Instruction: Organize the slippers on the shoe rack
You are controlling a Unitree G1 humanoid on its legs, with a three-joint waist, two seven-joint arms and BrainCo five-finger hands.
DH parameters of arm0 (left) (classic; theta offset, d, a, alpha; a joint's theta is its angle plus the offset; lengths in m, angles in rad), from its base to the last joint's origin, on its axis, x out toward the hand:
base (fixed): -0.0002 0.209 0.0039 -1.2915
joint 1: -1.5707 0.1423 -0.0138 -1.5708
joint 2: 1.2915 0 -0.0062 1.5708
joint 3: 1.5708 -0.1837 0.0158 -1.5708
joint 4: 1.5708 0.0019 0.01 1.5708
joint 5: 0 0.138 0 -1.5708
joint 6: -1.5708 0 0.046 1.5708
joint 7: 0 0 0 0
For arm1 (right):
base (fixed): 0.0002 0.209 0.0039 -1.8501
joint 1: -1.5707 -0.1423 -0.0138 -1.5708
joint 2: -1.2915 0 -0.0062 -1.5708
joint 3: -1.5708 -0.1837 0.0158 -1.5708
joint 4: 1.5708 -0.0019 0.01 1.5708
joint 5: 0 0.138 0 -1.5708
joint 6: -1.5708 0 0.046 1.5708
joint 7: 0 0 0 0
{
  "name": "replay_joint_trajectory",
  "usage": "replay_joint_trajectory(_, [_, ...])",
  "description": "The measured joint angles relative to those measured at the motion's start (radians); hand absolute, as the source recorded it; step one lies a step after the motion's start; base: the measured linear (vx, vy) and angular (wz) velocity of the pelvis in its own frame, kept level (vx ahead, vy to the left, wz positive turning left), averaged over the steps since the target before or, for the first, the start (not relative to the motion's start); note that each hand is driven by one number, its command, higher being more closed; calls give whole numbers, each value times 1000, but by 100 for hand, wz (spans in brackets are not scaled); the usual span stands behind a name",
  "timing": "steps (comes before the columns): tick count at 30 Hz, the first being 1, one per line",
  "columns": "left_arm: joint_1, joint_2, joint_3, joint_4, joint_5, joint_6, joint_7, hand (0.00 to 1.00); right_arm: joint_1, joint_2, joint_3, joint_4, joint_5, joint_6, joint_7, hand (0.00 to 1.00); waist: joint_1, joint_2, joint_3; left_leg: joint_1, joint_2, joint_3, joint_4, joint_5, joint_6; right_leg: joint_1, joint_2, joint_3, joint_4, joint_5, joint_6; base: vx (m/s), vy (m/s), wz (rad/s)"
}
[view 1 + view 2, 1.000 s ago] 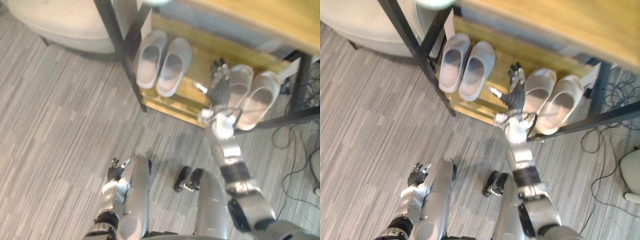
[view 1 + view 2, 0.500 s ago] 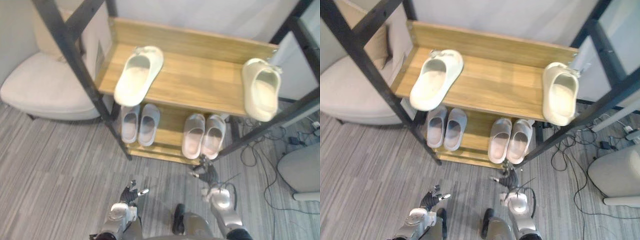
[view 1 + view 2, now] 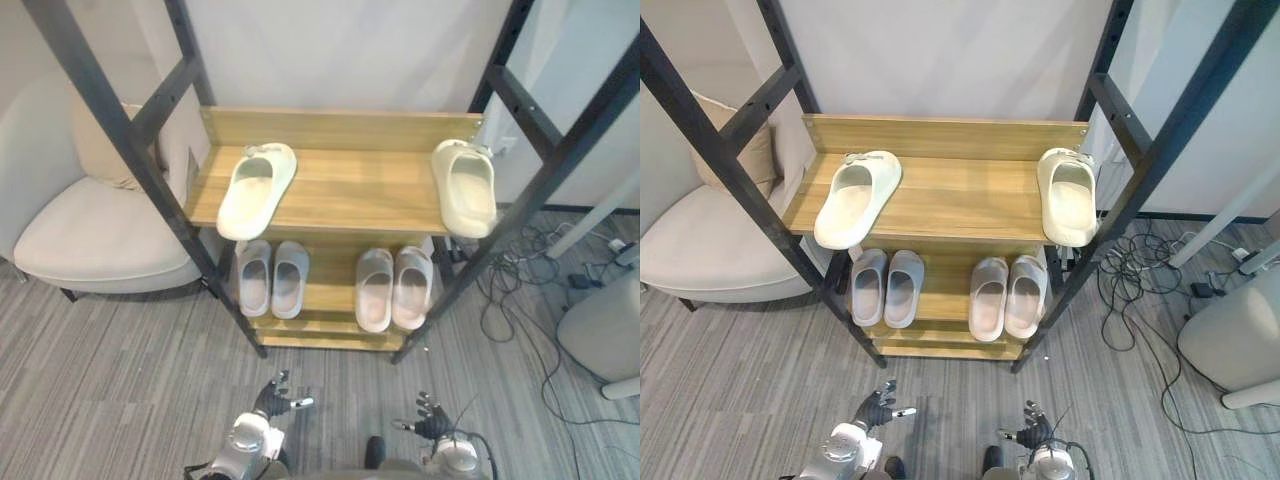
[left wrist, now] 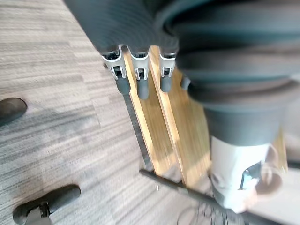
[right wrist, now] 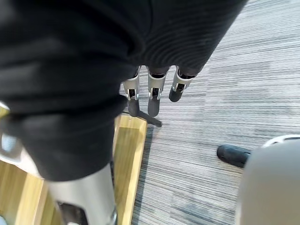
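Left wrist view looks along the left hand (image 4: 136, 28): its fingers (image 4: 143, 86) hang straight in a row, slightly apart, and hold nothing. Past them lie the grey striped floor (image 4: 47, 93) and a wooden edge of the shoe rack (image 4: 159, 136). The right wrist view shows the right hand (image 5: 159, 37) the same way, with relaxed, straight fingers (image 5: 153, 101) over the floor and nothing in its grasp.

From the head camera, both hands sit low over the floor in front of the rack, the left one with its fingers fanned out. Both are well apart from every slipper.

The rack has a black metal frame and three wooden shelves. On the middle shelf a grey pair (image 3: 271, 278) stands side by side on the left and a paler pair (image 3: 393, 288) side by side on the right, heels towards the robot. On the upper shelf the two cream slippers lie well apart. The left cream slipper (image 3: 256, 188) is turned at a slant near the left front post. The right cream slipper (image 3: 465, 186) lies at the far right end, close against the frame.

A pale armchair (image 3: 90, 240) stands just beside the rack on the left. Dark cables (image 3: 520, 290) trail over the floor on the right, near a rounded grey-white object (image 3: 600, 335).
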Motion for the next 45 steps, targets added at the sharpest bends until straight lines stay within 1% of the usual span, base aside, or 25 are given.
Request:
replay_joint_trajectory(1, [0, 1, -40, -44, 0, 1, -3, 0, 0, 1, -11, 8, 0, 1, -1, 0, 0, 1, -3, 8, -4, -5, -16, 4, -4, 7, -2, -1, -8, 3, 0, -82, 4, 10])
replay_joint_trajectory(4, [-4, 1, -122, -165, -1, 0, -7, 0, 12, 3, -16, 16, 0, 1, -1, 0, 1, 1, -21, 12, -10, -24, -42, 8, -2, 8, -5, -3, -13, 3, 1, -76, 5, 13])
replay_joint_trajectory(6, [-9, 1, -170, -282, -1, 0, -12, 0, 12, 7, -15, 18, 0, 1, -1, 0, 1, 1, -25, 19, -11, -28, -57, 8, -2, 8, -6, -2, -13, 3, 1, -43, -5, 2])
replay_joint_trajectory(7, [-18, 1, -193, -349, -5, -1, -26, 0, 16, 7, -16, 18, 0, 1, -2, 0, 0, 1, -33, 18, -13, -34, -63, 8, -2, 8, -7, -2, -13, 2, 2, 3, -8, 3])
replay_joint_trajectory(10, [-94, -3, -242, -470, -34, -12, -31, 0, 20, 8, -15, 18, -1, 0, -2, 0, -5, 5, -48, 20, -22, -63, -82, 15, -2, 9, -6, -10, -13, 0, 4, 36, -9, 9])
replay_joint_trajectory(11, [-134, -6, -242, -497, -43, -20, -28, 0, 22, 6, -15, 19, -2, 0, -2, 0, -7, 8, -54, 20, -22, -76, -84, 26, 1, 10, -3, -11, -12, -3, 5, 80, -14, 7])
replay_joint_trajectory(12, [-169, -5, -238, -519, -43, -22, -26, 0, 23, 5, -15, 20, -2, 0, -2, 0, -8, 11, -59, 24, -22, -76, -87, 33, -3, 10, -2, -12, -9, -6, 6, 93, -16, 4])
replay_joint_trajectory(14, [-227, -3, -211, -556, -45, -28, -23, 0, 21, 4, -15, 21, -3, 0, -1, 0, -10, 14, -62, 36, -22, -77, -94, 42, 6, 14, -2, -12, -6, -3, 7, 105, -3, 2])
replay_joint_trajectory(17, [-302, 18, -147, -615, -82, -39, 3, 0, 17, 4, -12, 21, -4, 0, 1, 0, -31, 12, -63, 54, -23, -78, -94, 37, 5, 35, -2, -21, -7, -6, 6, 102, 6, 4])
replay_joint_trajectory(18, [-336, 37, -126, -631, -85, -44, 14, 0, 16, 4, -12, 21, -4, 0, 3, 0, -37, 11, -63, 56, -22, -78, -94, 35, 4, 38, -2, -24, -7, -8, 6, 48, 5, 0])
replay_joint_trajectory(22, [-444, 102, -36, -641, -90, -53, 46, 0, 12, -7, -11, 21, -5, 0, 19, 0, -48, 7, -61, 60, -23, -70, -94, 28, 8, 35, -1, -15, -7, -9, 6, 32, 11, -7])
replay_joint_trajectory(26, [-490, 158, 46, -641, -88, -55, 77, 0, 17, -17, -10, 19, -5, 1, 37, 0, -54, -1, -57, 73, -23, -46, -94, 20, 9, 35, -1, 3, -10, -8, 6, -7, 12, -18])
replay_joint_trajectory(29, [-538, 239, 98, -634, -80, -55, 91, 0, 20, -18, -11, 17, -5, 1, 48, 0, -57, -10, -54, 72, -20, -20, -93, 16, 6, 17, 2, 26, -14, -7, 4, -42, 10, -24])
replay_joint_trajectory(33, [-615, 322, 165, -534, -80, -55, 93, 0, 35, -28, -13, 12, -5, 4, 59, 0, -60, -10, -54, 71, -20, 4, -87, 6, 5, 5, 4, 51, -14, -6, 4, -2, 4, -20])
replay_joint_trajectory(38, [-678, 433, 193, -432, -81, -53, 96, 0, 63, -35, -14, 13, -7, 11, 73, 0, -64, -9, -53, 68, -16, 25, -78, -11, 4, -11, 8, 71, -8, -5, 5, 25, 0, -13])
replay_joint_trajectory(41, [-701, 471, 200, -375, -80, -49, 100, 0, 66, -36, -15, 13, -10, 11, 79, 0, -65, -7, -49, 68, -16, 33, -76, -15, 3, -11, 10, 82, -7, -5, 4, 41, -6, -13])
replay_joint_trajectory(44, [-746, 507, 200, -307, -80, -47, 108, 0, 66, -37, -16, 12, -14, 10, 82, 0, -64, -8, -31, 67, -16, 42, -73, -20, 3, -17, 11, 95, -7, -3, 2, 0, -9, -12])
replay_joint_trajectory(45, [-756, 528, 203, -296, -80, -47, 109, 0, 65, -39, -16, 11, -14, 10, 85, 0, -59, -9, -27, 56, -15, 55, -64, -26, 4, -32, 12, 107, -7, 1, 0, -18, -8, -23])
